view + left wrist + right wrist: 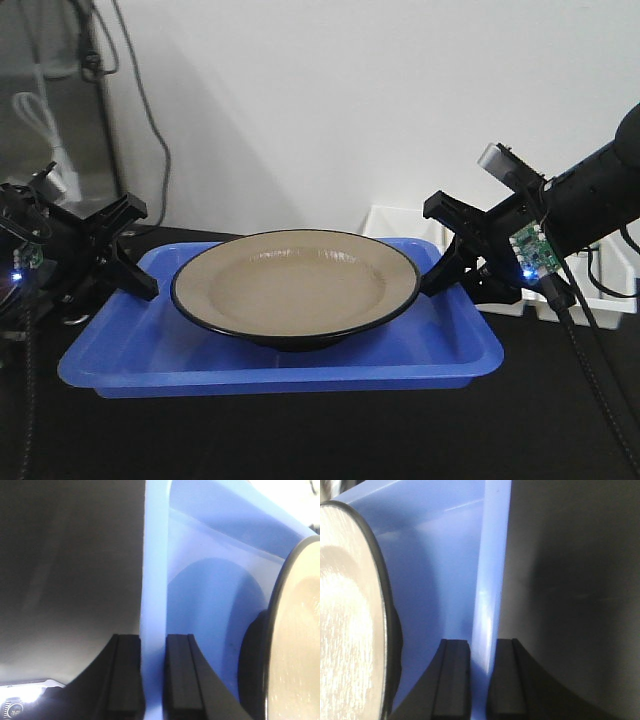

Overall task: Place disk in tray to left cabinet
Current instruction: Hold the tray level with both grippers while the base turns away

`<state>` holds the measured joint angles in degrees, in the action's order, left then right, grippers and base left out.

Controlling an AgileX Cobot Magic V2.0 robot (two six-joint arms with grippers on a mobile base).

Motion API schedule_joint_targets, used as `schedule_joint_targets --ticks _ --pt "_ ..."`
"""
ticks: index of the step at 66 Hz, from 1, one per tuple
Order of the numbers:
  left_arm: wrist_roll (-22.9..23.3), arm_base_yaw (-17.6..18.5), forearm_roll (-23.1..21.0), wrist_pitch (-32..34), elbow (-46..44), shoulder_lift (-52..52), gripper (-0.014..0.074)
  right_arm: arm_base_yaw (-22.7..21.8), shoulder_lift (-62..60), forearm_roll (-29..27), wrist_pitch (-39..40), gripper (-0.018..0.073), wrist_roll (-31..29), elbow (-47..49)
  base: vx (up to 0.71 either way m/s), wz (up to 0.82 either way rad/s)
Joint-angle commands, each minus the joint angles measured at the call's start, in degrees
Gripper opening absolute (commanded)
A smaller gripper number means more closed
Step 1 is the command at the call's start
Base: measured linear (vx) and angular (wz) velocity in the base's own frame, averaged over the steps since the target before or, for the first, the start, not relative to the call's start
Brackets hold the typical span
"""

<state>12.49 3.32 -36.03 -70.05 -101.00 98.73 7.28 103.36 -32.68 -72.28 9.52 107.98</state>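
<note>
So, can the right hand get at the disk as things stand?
Probably not freely: the right hand is clamped on the lip of the tray, with the disk close inside. It must release first.

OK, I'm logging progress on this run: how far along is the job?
Done: the disk sits in the blue tray. In hand: the left gripper and right gripper each have fingers closed on the lip at opposite ends. Left to do: carrying the loaded tray to the cabinet, which none of the views shows; it is already lifted.
</note>
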Motion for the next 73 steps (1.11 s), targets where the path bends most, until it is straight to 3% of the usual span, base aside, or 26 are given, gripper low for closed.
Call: schedule_joint_targets --ticks 1,73 --pt "1.1 1.6 -11.0 1.5 -2.1 -3.2 -0.0001 1.3 -3.2 -11.1 2.0 -0.0004 0.2 2.1 -0.16 0.66" --pt "1.1 1.6 -11.0 1.5 -2.1 -3.2 0.0 1.3 -3.2 -11.1 1.8 -0.0004 0.2 2.1 -0.1 0.71"
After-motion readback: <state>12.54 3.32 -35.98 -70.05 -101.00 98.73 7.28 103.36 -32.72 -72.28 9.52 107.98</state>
